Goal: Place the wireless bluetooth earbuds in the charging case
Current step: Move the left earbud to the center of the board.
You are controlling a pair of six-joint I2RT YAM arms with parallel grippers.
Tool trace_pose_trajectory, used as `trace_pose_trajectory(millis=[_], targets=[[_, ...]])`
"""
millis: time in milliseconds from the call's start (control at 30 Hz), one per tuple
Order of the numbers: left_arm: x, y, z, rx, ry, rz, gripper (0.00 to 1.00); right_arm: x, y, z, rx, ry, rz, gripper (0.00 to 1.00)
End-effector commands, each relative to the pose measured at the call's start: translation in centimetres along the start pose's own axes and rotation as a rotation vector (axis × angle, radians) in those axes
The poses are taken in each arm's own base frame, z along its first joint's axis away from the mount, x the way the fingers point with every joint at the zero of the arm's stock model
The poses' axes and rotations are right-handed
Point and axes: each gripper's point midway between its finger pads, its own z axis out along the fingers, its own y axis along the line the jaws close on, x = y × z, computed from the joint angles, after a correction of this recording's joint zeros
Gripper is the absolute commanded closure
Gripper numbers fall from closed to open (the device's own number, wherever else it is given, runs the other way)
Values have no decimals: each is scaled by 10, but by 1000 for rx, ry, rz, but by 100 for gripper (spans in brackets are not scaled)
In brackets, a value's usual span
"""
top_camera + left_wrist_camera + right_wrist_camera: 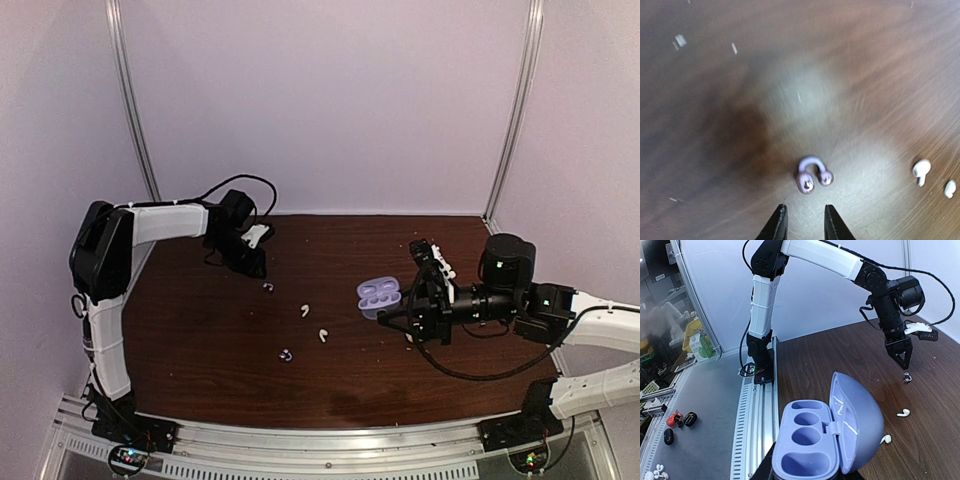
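A bluish-purple clip-shaped earbud point(813, 175) lies on the dark wooden table point(200, 330), just ahead of my left gripper point(805, 226). The jaws of that gripper stand a little apart with nothing between them, and it hangs close above the earbud point(268, 288). Two white stemmed earbuds point(305, 310) point(323, 335) lie mid-table, and a second purple earbud point(286, 354) lies nearer the front. My right gripper point(405, 305) is shut on the lilac charging case point(825, 440), held off the table. The case lid is open and its cavities are empty.
The left arm point(815, 255) reaches over the table's far left part. Metal rails point(320, 455) run along the near edge. Pale walls enclose the table on three sides. Small white specks point(680, 40) dot the wood.
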Motion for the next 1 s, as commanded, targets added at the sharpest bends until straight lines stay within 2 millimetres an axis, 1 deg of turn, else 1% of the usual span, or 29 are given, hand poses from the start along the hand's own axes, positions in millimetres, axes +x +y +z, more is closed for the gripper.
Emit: trace_pose_trajectory(millis=[0, 100, 200, 300, 433, 633, 833, 967], targets=[[-29, 7, -7, -57, -24, 50, 72, -9, 0, -3, 7, -29, -21, 100], [-37, 9, 0, -54, -18, 71, 72, -9, 0, -4, 9, -30, -19, 100], [-38, 13, 10, -49, 12, 88, 72, -9, 0, -4, 9, -30, -21, 100], [-40, 14, 15, -42, 24, 92, 72, -9, 0, -4, 10, -32, -20, 100], [-32, 11, 20, -18, 46, 117, 72, -9, 0, -3, 6, -28, -18, 100], [-12, 11, 31, 0, 97, 114, 73, -9, 1, -4, 6, -29, -19, 100], [-9, 7, 31, 18, 103, 119, 74, -10, 1, -5, 8, -32, -22, 100], [-6, 4, 31, 32, 108, 123, 76, -10, 1, -5, 10, -30, -22, 100]])
